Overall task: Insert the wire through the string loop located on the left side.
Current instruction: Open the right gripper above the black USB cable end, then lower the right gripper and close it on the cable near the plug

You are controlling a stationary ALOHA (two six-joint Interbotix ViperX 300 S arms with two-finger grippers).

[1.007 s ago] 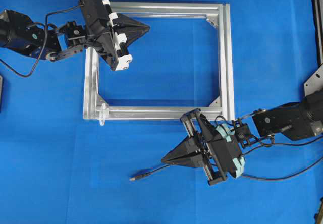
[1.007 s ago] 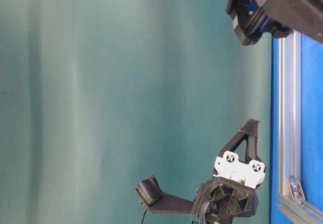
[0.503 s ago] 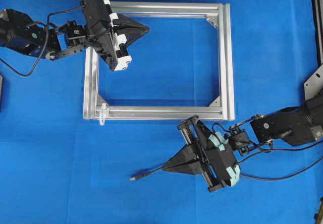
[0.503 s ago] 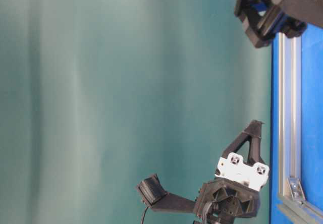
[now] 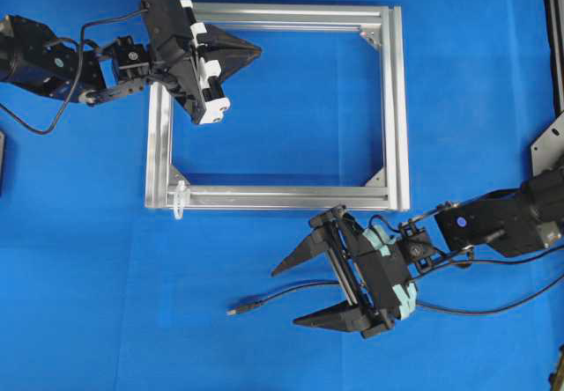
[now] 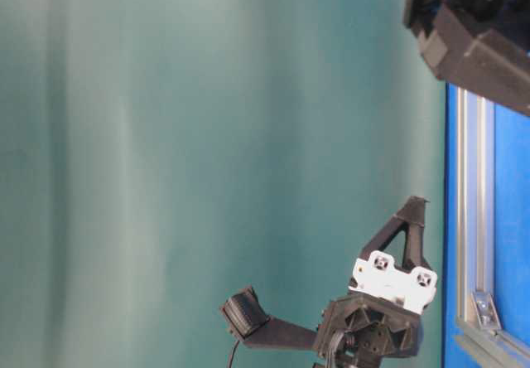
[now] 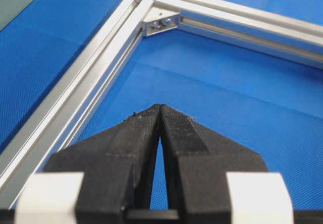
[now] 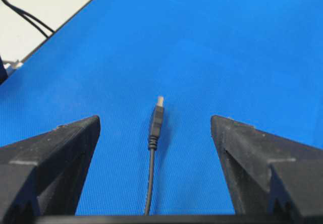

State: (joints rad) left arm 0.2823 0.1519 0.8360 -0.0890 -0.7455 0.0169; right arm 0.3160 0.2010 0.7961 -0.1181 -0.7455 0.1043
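The silver aluminium frame [image 5: 397,109] lies flat on the blue cloth [image 5: 291,109], a rectangle with triangular corner brackets [image 5: 376,178] inside its corners. The string loop [image 5: 180,199] hangs off the frame's lower-left corner in the overhead view, small and white, with open cloth around it.

The wire [image 5: 273,298] lies on the cloth below the frame, well apart from the loop. Its plug [image 5: 238,308] points toward the left of the overhead view; the cable runs back between the fingers of the right gripper [image 5: 295,296] and on under the arm. That gripper's jaws are spread wide, one on each side of the cable, neither touching it. Nothing lies between plug and loop except bare cloth.

The left gripper [image 5: 256,52] sits over the frame's upper-left part, jaws pressed together and holding nothing.

The right wrist view shows what the overhead does not — the plug's [image 8: 156,118] silvery tip and ribbed collar, lying midway between the two dark fingers [image 8: 55,148]. The left wrist view shows the closed fingertips [image 7: 174,125] above cloth inside the frame, with a corner bracket [image 7: 160,23] beyond. The table-level view is turned sideways — mostly a plain teal backdrop [image 6: 207,152], a frame rail [image 6: 469,210] at the right edge.

A pale floor strip with dark cables [image 8: 25,17] borders the cloth in the right wrist view.
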